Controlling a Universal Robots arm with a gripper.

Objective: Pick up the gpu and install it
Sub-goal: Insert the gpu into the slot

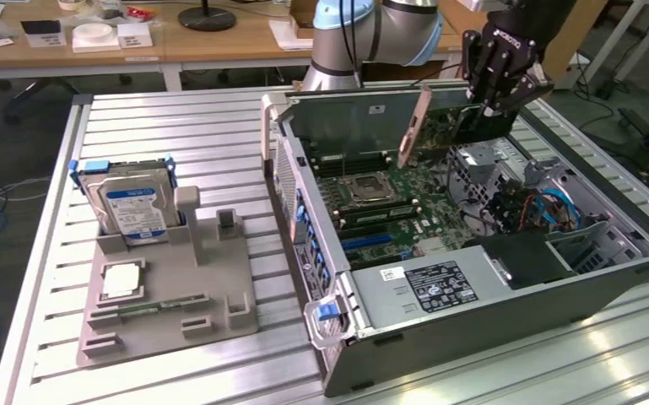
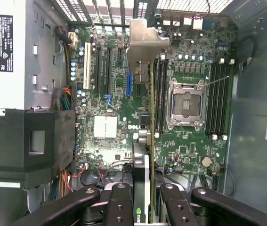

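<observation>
gpu (image 1: 451, 126) is off the desk (image 1: 166, 126) and hanging above the open computer case (image 1: 527, 312), so the pickup half of the job looks done. The claw (image 1: 488, 110) is clamped on the card's upper edge. In the wrist view you can see its fingers (image 2: 119, 197) pinching either side of the card (image 2: 141, 160), which shows edge-on there, with the silver bracket (image 2: 145, 42) sticking out at the end farthest from the claw. In the exterior view the card hangs upright over the back part of the case, above the motherboard (image 1: 381, 202), with the bracket (image 1: 414, 126) on the side toward the raised case panel. The install part isn't done yet as far as I can judge: the card floats clear of the board, and the expansion slots (image 2: 107, 70) inside the case look bare, nothing seated in them. The card's edge runs roughly parallel to those slots and close beside the blue one (image 2: 128, 84), but whether it's actually lined up over the right slot I can't tell from here. Outside the case, on the exterior view's left, the grey parts holder (image 1: 178, 304) has a hard drive (image 1: 132, 207) standing in it. So what's left is getting the card down into a slot.
</observation>
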